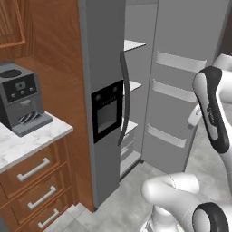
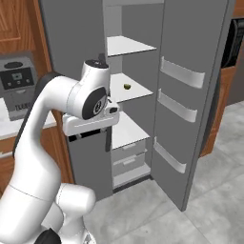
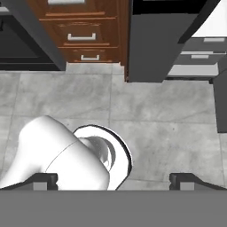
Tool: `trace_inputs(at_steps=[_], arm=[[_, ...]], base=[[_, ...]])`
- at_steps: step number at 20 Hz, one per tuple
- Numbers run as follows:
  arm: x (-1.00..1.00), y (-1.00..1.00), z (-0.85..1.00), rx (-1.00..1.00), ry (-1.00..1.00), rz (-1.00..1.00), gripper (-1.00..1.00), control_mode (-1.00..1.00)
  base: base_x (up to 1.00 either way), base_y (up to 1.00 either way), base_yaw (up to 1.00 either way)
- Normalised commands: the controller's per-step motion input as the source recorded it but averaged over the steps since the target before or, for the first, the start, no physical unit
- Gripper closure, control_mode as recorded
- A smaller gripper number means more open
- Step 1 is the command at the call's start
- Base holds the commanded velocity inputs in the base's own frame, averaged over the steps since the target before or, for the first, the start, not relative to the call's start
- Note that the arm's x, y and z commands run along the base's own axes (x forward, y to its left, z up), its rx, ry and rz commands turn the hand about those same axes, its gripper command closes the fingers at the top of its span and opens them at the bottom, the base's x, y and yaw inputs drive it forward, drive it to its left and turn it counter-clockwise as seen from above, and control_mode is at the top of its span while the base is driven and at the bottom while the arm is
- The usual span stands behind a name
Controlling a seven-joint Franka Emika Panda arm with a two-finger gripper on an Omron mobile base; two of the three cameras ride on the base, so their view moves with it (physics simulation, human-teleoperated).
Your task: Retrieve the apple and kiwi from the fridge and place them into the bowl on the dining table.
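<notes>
The grey fridge (image 1: 102,54) has its left door with the black dispenser panel (image 1: 107,110) closed and its right door (image 2: 195,57) swung wide open. White shelves (image 2: 128,46) show inside. The kiwi (image 2: 127,86), a small olive oval, lies on the middle shelf. The apple, the bowl and the dining table are out of view. My gripper (image 2: 93,138) hangs in front of the fridge's closed door, pointing down at the floor. In the hand view the gripper (image 3: 114,179) is open, its fingertips (image 3: 44,179) far apart with nothing between them.
A grey coffee machine (image 1: 20,102) stands on the marble counter (image 1: 27,145) with wooden drawers (image 1: 36,181) left of the fridge. A black wall oven (image 2: 236,43) lies right of the open door. Below the hand are grey floor tiles (image 3: 168,111) and the fridge's lower drawers (image 3: 199,57).
</notes>
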Motion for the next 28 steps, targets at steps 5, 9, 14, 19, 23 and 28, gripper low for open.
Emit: trace_inputs(at_steps=[5,9,14,19,23,28], arm=[[0.00,0.00,0.00,0.00,0.00,0.00,-1.00,1.00],[0.00,0.00,0.00,0.00,0.00,0.00,-1.00,1.00],[0.00,0.00,0.00,0.00,0.00,0.00,-1.00,1.00],[0.00,0.00,0.00,0.00,0.00,0.00,-1.00,1.00],[0.00,0.00,0.00,0.00,0.00,0.00,-1.00,1.00],[0.00,0.00,0.00,0.00,0.00,0.00,-1.00,1.00]], base=[[0.52,-0.10,0.06],[0.32,-0.52,0.05],[0.18,-0.67,0.06],[0.43,-0.15,0.09],[0.60,0.01,0.20],[0.60,0.01,0.26]])
